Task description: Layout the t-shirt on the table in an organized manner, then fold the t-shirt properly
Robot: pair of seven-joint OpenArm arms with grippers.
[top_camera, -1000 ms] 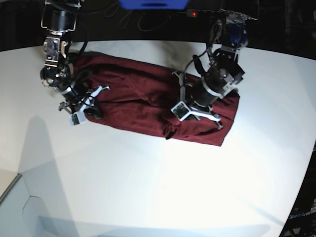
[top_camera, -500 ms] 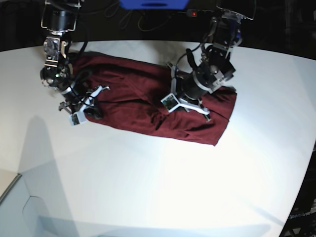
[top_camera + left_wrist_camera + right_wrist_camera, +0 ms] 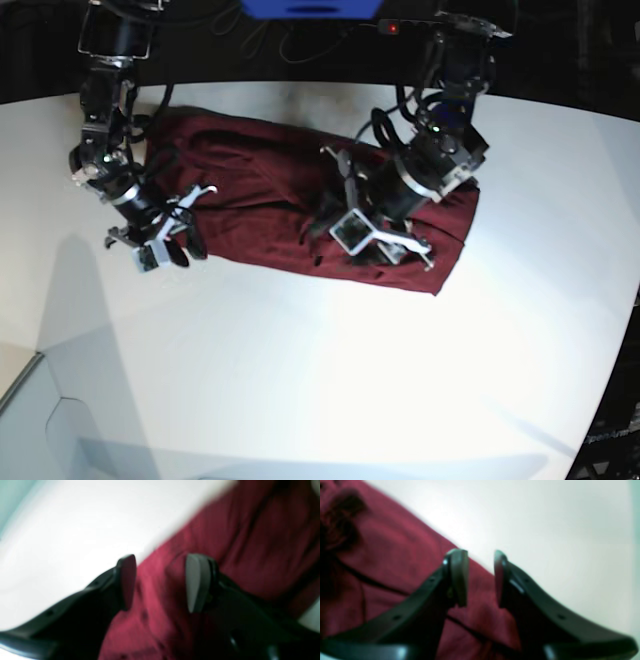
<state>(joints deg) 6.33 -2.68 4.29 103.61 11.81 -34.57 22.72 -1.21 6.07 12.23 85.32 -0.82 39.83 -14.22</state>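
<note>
both arms reach down from the far side in the base view. left pincer (image 3: 340, 232) sits on that view's right, wrist angled down toward the near-left, jaws parted with a clear gap, nothing between them. right pincer (image 3: 185, 240) on that view's left, arm bent steeply down, jaws also apart, narrower gap, empty. wrist views are blurred.

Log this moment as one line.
left gripper: open, above t-shirt | right gripper: open, at shirt edge | t-shirt: folded on table
</note>
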